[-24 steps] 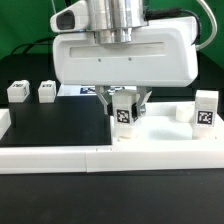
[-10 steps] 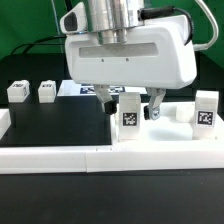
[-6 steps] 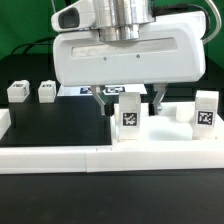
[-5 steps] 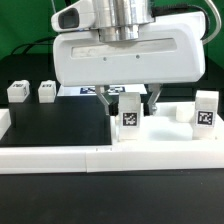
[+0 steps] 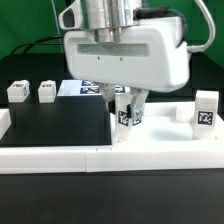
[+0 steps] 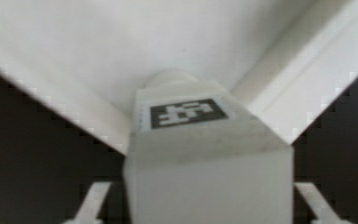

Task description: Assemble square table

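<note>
Over the square slab [image 5: 168,136], at its corner on the exterior view's left, jaws straddle an upright leg block [image 5: 124,112]; they're closed on it. Risk: uneven closing tips or twists the block.

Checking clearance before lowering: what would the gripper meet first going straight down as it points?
The gripper straddles the leg block, so that lies in line first; its tips would likely reach the square slab below, depth unclear.

The leg block [image 5: 126,113] and square slab [image 5: 165,130] look smooth matt white plastic, the tabletop [image 5: 55,120] matt black.
</note>
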Action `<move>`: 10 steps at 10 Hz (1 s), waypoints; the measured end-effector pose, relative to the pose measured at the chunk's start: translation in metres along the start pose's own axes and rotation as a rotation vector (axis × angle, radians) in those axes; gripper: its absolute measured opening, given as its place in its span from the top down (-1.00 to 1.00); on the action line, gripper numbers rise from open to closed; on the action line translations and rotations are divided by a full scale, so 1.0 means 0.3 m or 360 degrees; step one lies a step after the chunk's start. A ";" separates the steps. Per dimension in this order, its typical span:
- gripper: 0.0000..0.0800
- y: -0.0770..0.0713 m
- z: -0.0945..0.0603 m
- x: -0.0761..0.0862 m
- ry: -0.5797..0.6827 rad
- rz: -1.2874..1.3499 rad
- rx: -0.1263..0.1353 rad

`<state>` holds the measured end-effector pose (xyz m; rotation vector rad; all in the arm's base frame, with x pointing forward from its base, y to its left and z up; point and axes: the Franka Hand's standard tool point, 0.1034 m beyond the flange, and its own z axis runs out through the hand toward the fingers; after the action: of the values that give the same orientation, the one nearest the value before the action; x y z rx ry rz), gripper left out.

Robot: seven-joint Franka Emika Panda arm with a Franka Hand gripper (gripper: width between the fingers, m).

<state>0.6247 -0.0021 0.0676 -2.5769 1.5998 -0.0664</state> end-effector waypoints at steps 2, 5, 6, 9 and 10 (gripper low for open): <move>0.26 0.011 0.007 0.008 -0.0151 0.0651 0.0030; 0.26 0.014 0.007 0.008 -0.0172 0.0864 0.0024; 0.26 0.015 0.007 0.009 -0.0171 0.0811 0.0026; -0.36 -0.013 0.009 -0.011 -0.0051 0.0062 0.0110; -0.57 -0.011 0.014 -0.032 -0.0056 -0.0172 0.0109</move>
<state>0.6238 0.0082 0.0642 -2.5950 1.4205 -0.0826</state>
